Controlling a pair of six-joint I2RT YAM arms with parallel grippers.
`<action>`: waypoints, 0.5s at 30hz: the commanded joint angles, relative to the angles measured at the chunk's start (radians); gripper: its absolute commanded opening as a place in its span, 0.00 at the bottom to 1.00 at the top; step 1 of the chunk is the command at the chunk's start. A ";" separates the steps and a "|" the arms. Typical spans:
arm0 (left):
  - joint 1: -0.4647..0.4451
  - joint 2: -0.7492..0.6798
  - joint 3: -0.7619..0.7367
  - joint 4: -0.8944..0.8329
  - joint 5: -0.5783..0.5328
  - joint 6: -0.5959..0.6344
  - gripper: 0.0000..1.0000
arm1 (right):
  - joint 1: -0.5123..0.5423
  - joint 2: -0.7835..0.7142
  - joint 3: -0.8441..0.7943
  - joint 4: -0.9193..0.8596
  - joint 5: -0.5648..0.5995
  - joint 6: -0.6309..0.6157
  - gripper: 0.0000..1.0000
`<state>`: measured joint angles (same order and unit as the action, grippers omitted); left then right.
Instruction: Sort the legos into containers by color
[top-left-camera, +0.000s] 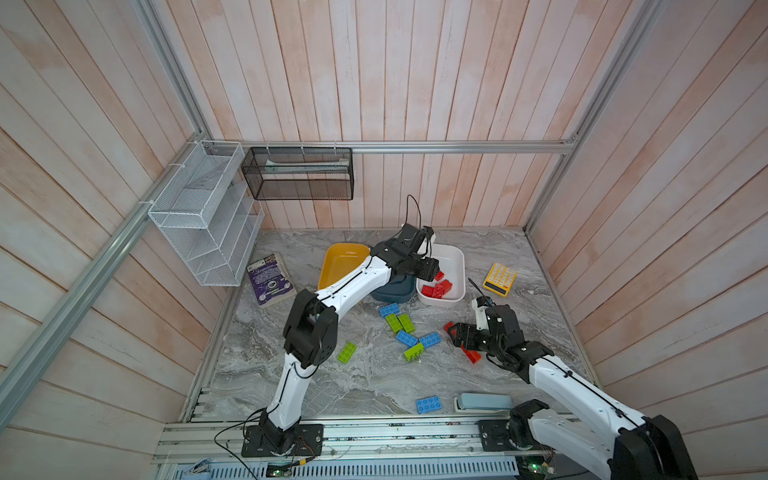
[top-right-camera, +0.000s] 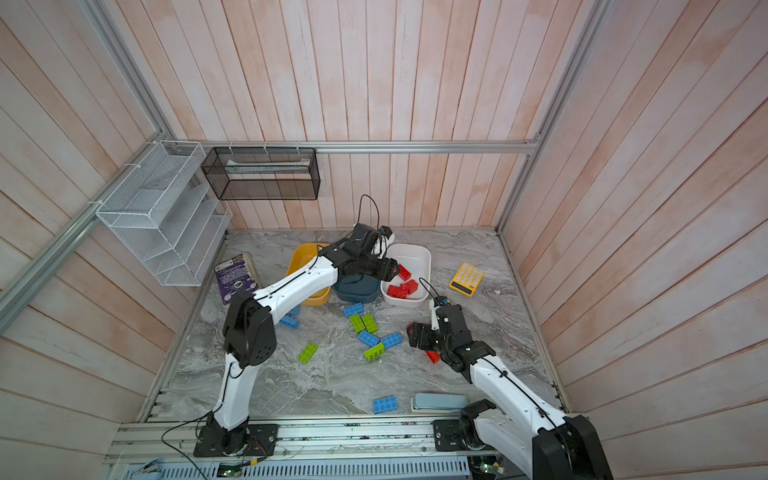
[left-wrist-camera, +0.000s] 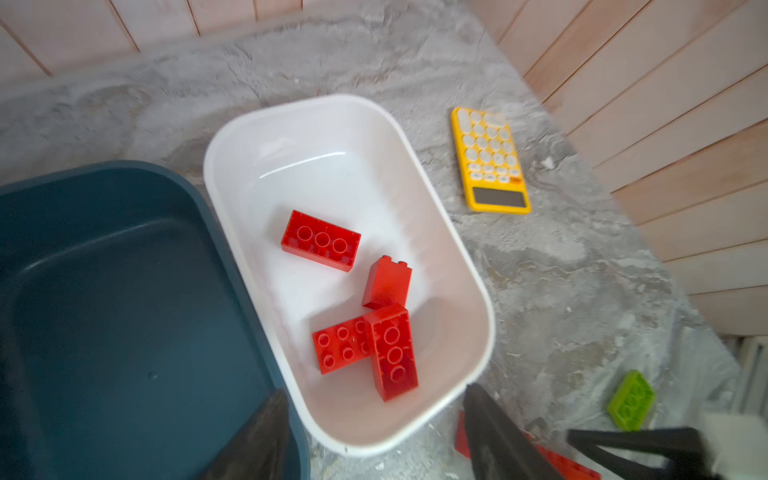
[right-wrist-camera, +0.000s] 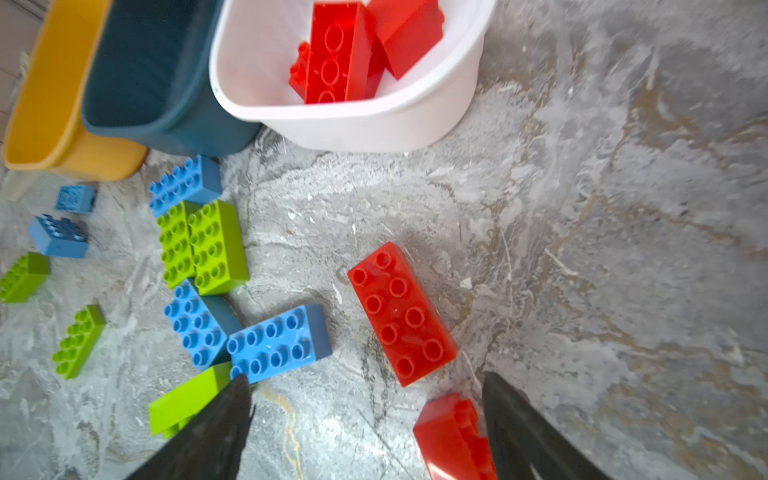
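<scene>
The white container (left-wrist-camera: 457, 232) holds several red legos (left-wrist-camera: 392, 353), and my left gripper (left-wrist-camera: 374, 419) hangs open over its near end with nothing between the fingers; in both top views it is above that tub (top-left-camera: 432, 270) (top-right-camera: 392, 270). The teal container (left-wrist-camera: 124, 291) beside it looks empty, and the yellow container (top-left-camera: 340, 257) is partly hidden by the left arm. My right gripper (right-wrist-camera: 365, 386) is open low over the table. A red lego (right-wrist-camera: 401, 313) lies flat just ahead of it, and another red lego (right-wrist-camera: 451, 436) lies tilted against the inside of one finger.
Blue legos (top-left-camera: 407, 338) and green legos (top-left-camera: 398, 322) lie scattered mid-table, with one green (top-left-camera: 347, 352) and one blue (top-left-camera: 428, 404) apart. A yellow calculator (top-left-camera: 500, 279), a pale blue stapler (top-left-camera: 484, 402) and a purple book (top-left-camera: 270, 280) lie around. Wire racks (top-left-camera: 203, 216) hang at the back left.
</scene>
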<state>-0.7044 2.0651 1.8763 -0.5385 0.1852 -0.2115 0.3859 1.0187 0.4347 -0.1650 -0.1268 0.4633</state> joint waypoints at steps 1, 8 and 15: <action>-0.010 -0.213 -0.202 0.176 -0.001 -0.053 0.68 | 0.011 0.049 0.041 0.018 0.059 -0.021 0.88; -0.058 -0.592 -0.789 0.376 -0.047 -0.173 0.67 | 0.016 0.207 0.107 0.048 0.116 -0.059 0.83; -0.095 -0.858 -1.039 0.312 -0.131 -0.230 0.67 | 0.073 0.340 0.155 0.058 0.174 -0.081 0.75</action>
<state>-0.7959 1.2980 0.8856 -0.2394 0.1089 -0.3962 0.4309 1.3262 0.5587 -0.1116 -0.0002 0.4057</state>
